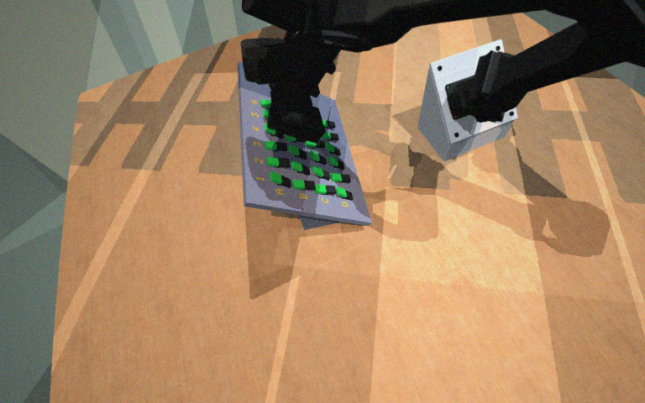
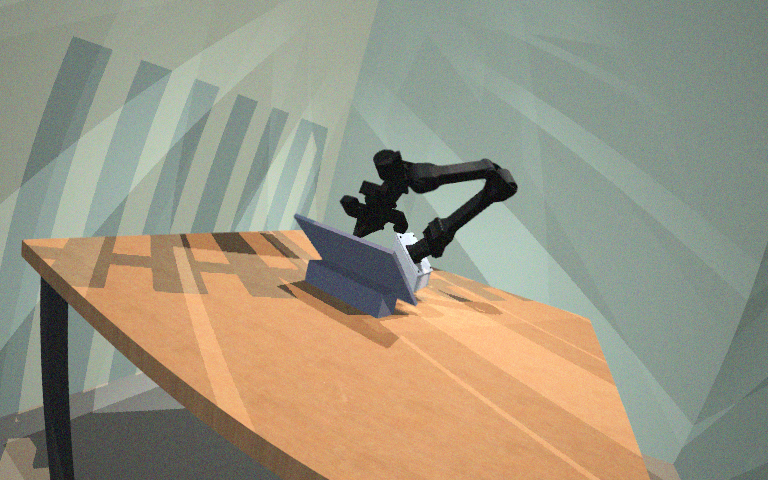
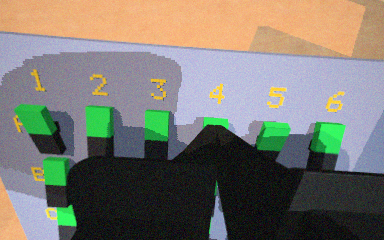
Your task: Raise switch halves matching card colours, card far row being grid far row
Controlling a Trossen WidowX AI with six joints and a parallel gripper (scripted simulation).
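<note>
The tilted blue-grey panel (image 1: 255, 195) (image 2: 351, 249) (image 3: 200, 65) carries rows 1 to 6 and columns A to D of green and dark switches. My gripper (image 2: 357, 233) (image 3: 213, 132) is shut and empty. In the wrist view its tips cover the dark half of switch A4 (image 3: 216, 121); whether they touch it I cannot tell. Switches A1 (image 1: 275, 178) (image 3: 35, 120), A2 (image 3: 99, 121), A3 (image 3: 157, 122), A5 (image 3: 273, 136) and A6 (image 3: 327, 137) show beside it, as does B1 (image 3: 56, 171). The hand hides several inner switches. The small card does not show in any view.
The arm's base is mounted on a light grey angled block (image 1: 432, 112) (image 2: 423, 280), on the arm side of the panel. The panel stands on a blue wedge foot (image 2: 345, 288) on the wooden table (image 1: 452, 332) (image 2: 339, 396). Shadows fall across panel and table.
</note>
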